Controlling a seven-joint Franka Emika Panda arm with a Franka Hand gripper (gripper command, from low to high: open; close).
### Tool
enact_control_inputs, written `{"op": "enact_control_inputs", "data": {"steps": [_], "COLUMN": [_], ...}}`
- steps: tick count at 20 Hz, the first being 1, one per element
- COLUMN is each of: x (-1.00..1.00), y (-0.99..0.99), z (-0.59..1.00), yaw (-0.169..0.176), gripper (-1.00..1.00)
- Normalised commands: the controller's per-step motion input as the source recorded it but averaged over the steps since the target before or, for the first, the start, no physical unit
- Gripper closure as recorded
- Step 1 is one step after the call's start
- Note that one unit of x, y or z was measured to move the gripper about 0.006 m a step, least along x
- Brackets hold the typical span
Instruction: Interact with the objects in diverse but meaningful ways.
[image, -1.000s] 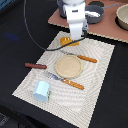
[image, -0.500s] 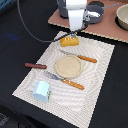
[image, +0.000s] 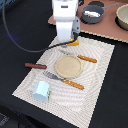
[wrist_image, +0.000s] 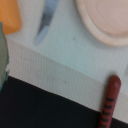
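Note:
In the exterior view my white gripper (image: 66, 40) hangs low over the far end of the beige placemat (image: 95, 75). It covers most of the yellow bread loaf (image: 74, 42), and its fingers are hidden behind the hand. The brown sausage (image: 36, 65) lies at the mat's left edge and shows in the wrist view too (wrist_image: 109, 102). The light-blue carton (image: 42, 91) stands at the near corner. The dark grey saucepan (image: 92, 13) sits at the back with a small white item inside. An orange-yellow shape (wrist_image: 10, 15) in the wrist view may be the loaf.
A tan plate (image: 67, 66) lies mid-mat, also in the wrist view (wrist_image: 107, 20). An orange-handled knife (image: 80, 57) and fork (image: 65, 80) flank it; a blade (wrist_image: 46, 20) shows in the wrist view. A wooden board (image: 105, 27) and a bowl (image: 122, 15) are behind.
The gripper has moved up and slightly toward the exterior view's left. It now covers most of the loaf, which was in plain sight before. Nothing else has moved.

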Motion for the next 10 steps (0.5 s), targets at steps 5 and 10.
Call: {"op": "enact_control_inputs", "data": {"steps": [5, 10], "x": [-0.47, -0.46], "y": [-0.7, -0.45], "z": [-0.16, -0.22], "yaw": [-0.02, -0.007], "gripper": [-1.0, -1.0]}}
